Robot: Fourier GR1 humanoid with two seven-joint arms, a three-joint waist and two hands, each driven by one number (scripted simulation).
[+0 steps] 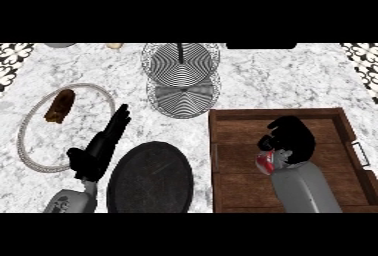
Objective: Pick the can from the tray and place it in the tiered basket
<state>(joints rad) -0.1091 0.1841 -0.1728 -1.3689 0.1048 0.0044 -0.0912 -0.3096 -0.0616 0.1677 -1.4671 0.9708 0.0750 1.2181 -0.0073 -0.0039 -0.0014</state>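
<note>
A brown wooden tray lies at the right of the marble counter. Over its middle my right hand curls downward around a red and white can, of which only a sliver shows under the wrist. The wire tiered basket stands at the back centre, its two round tiers seen from above, holding nothing visible. My left hand rests at the left with straight fingers pointing up, between a glass plate and a dark pan.
A clear glass plate at the left carries a brown pastry. A round black pan sits at the front centre beside the tray. Small objects peek in at the far edge.
</note>
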